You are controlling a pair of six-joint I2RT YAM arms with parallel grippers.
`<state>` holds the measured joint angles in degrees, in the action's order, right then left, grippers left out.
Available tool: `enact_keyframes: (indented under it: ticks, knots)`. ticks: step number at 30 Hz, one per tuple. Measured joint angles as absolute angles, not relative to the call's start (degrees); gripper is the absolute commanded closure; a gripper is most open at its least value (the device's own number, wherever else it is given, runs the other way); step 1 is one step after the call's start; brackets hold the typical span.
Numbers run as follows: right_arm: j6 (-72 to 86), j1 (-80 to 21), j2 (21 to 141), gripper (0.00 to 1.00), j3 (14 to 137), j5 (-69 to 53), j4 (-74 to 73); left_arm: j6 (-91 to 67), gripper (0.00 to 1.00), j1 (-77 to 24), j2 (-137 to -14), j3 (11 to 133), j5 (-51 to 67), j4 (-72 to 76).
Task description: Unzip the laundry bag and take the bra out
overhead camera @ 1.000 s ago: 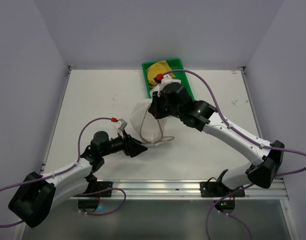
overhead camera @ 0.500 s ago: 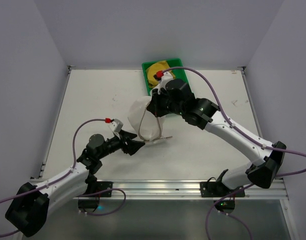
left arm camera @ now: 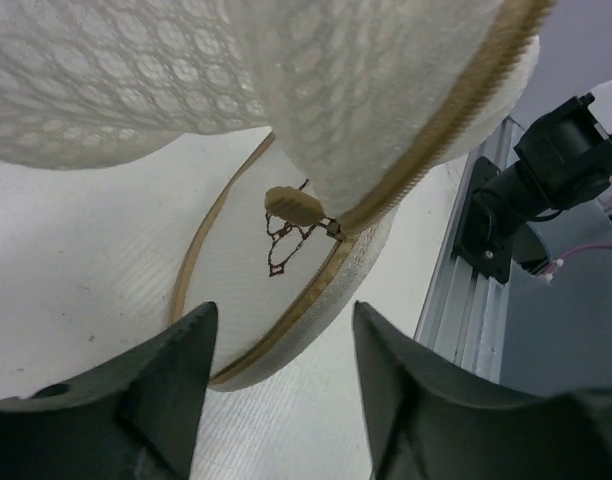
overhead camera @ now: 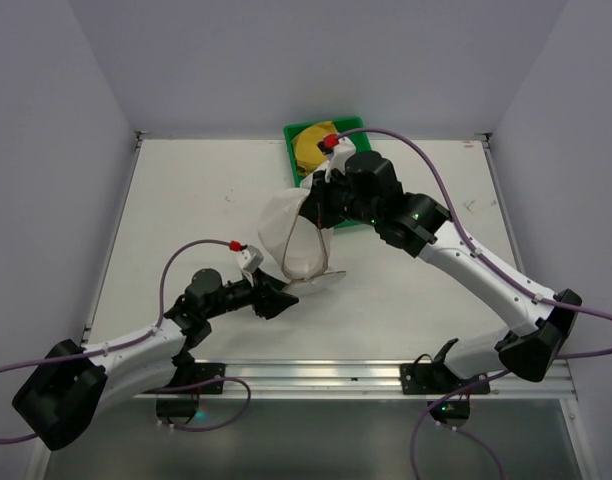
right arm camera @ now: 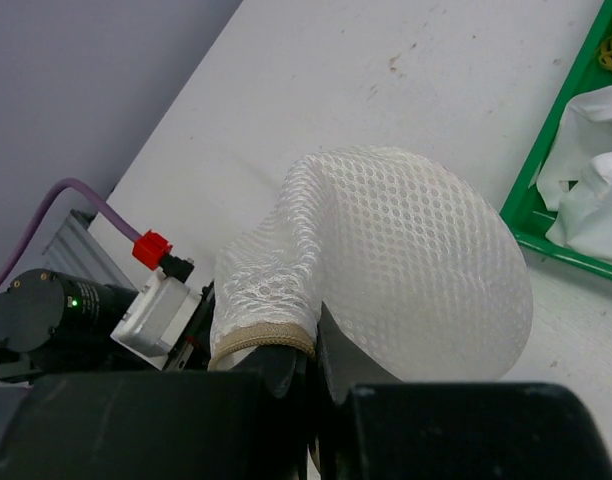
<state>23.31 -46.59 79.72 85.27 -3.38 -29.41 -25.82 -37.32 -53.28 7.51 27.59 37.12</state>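
Fingers, top view: left gripper (overhead camera: 284, 299) lies released near the bench's (overhead camera: 186, 200) near edge, just beside the laundry bag (overhead camera: 281, 225). The right gripper (overhead camera: 319, 215) holds the bag's rim raised at mid-bench, before the green tray (overhead camera: 358, 126) at the far edge.

Left wrist view: spread fingers (left arm camera: 156, 390) frame the flap lid (left arm camera: 236, 270), which hangs above the bench, and a tan zipper pull (left arm camera: 294, 206).

Right wrist view: fingers clenched on the bag's tan-edged rim (right arm camera: 261, 340).

Enclosed tabletop cell, seen from above.
A white table (overhead camera: 186, 200) with a few small dark marks (overhead camera: 229, 198) fills the middle of the frame; plain pale grey-lilac walls (overhead camera: 316, 60) rise at left, back and right, evenly lit; an aluminium rail (overhead camera: 316, 372) runs along its lower edge.
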Motion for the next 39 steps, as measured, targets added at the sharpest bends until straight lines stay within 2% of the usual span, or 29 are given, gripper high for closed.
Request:
enact_keyframes:
  ticks: [4, 7, 11, 18, 27, 34, 35, 37, 39]
  knots:
    - [23.3, -46.2, 79.4, 1.00, 84.7, -3.4, -28.7, -26.4, 0.60, -37.9, -56.0, 9.2, 28.2, 36.9]
    - [23.5, -45.1, 78.3, 1.00, 82.8, -3.2, -27.7, -28.4, 0.86, -38.4, -56.4, 9.5, 29.2, 36.7]
    - [23.5, -43.8, 77.6, 1.00, 79.9, -2.5, -25.8, -31.7, 1.00, -39.1, -55.5, 9.5, 30.7, 36.2]
    - [22.2, -43.8, 76.8, 1.00, 68.6, -2.1, -18.8, -43.2, 1.00, -39.2, -50.2, 10.2, 32.7, 33.3]
    - [21.4, -44.6, 74.6, 1.00, 49.3, -0.7, -11.9, -64.1, 1.00, -39.2, -50.2, 10.6, 34.6, 29.8]
    - [20.2, -44.8, 67.9, 1.00, 43.7, 0.6, -8.3, -80.1, 1.00, -39.2, -45.7, 5.8, 33.4, 27.4]
    - [19.9, -44.8, 67.4, 0.98, 43.3, 0.6, -7.6, -81.7, 1.00, -39.2, -45.0, 5.7, 32.7, 26.6]
    - [19.5, -45.1, 66.8, 0.87, 42.3, 0.6, -6.3, -84.3, 1.00, -39.1, -43.9, 5.7, 31.4, 25.3]
    - [18.9, -45.5, 66.3, 0.80, 41.4, 0.5, -5.7, -86.2, 1.00, -39.0, -43.5, 5.7, 30.3, 23.7]
